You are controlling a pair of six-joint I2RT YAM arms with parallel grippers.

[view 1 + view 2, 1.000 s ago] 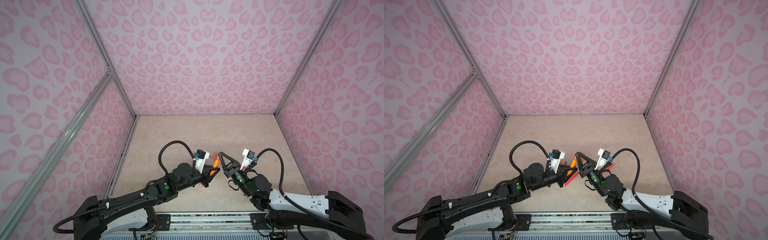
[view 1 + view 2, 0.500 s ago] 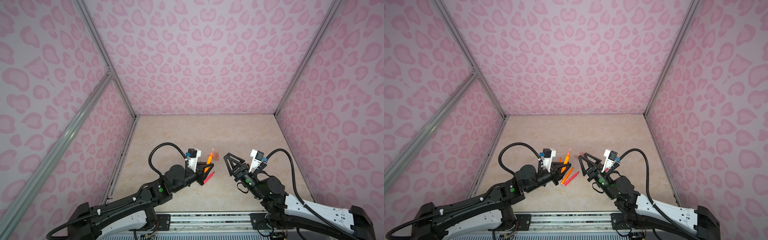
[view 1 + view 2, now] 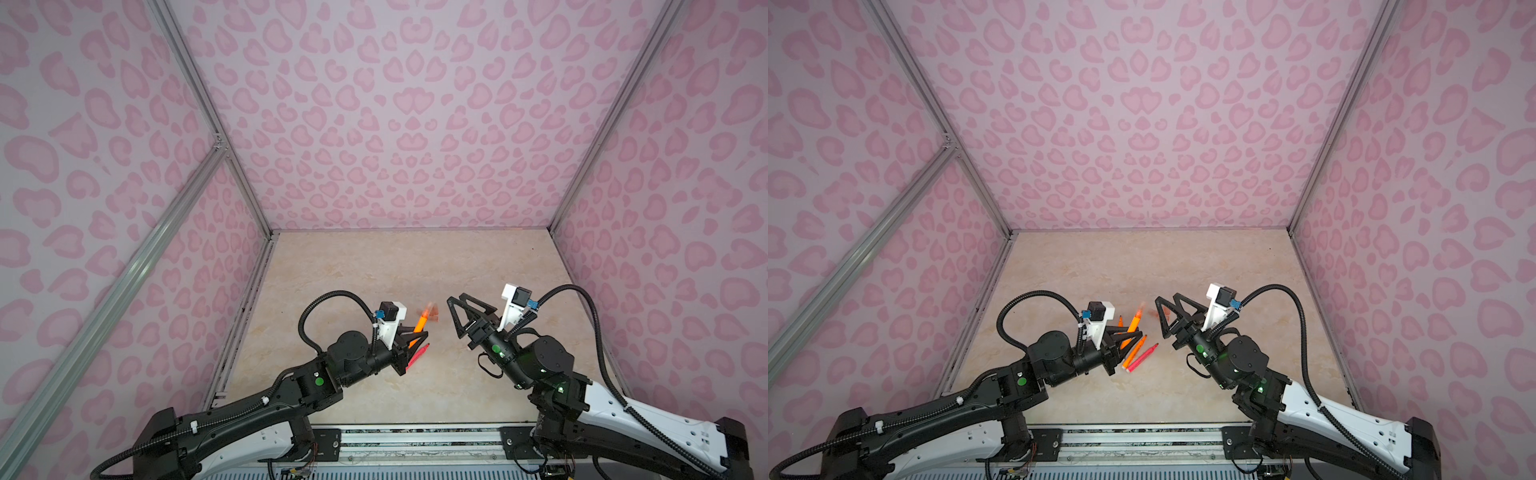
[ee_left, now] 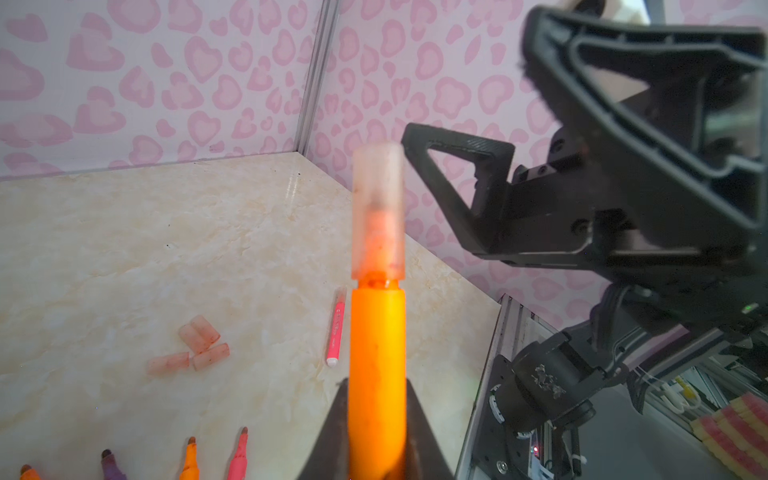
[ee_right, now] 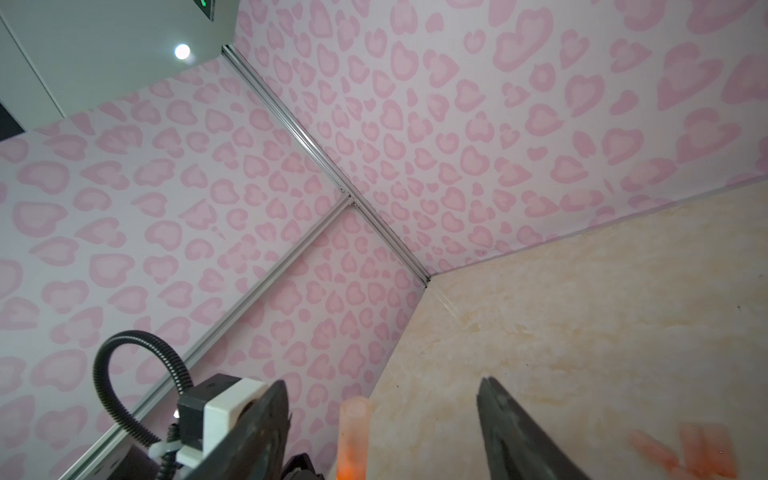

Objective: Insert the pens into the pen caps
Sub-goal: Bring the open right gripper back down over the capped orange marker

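The left tool [image 4: 377,388] is pressed shut on an orange pen [image 4: 377,345]. It grips the pen low on the barrel, so the pen sticks up and forward out of the tool. A translucent pale cap [image 4: 377,208] sits over the pen's tip, its mouth meeting the orange barrel. Pen and cap are held above the desk [image 3: 374,266], over the middle of its front half in both top views, where the cap shows only as a blur.

The right tool [image 3: 454,316] stands near the capped end but apart from it, its jaws spread wide and holding nothing.

On the desk below, the left wrist view shows three loose caps [image 4: 189,351] in a tight cluster, touching one another. Near them lies a pink pen [image 4: 336,328] that seems to wear a cap already, though it is small there. Four uncapped pens [image 4: 190,459] lie side by side closer to that camera with their tips showing: two orange, one purple, one pink.
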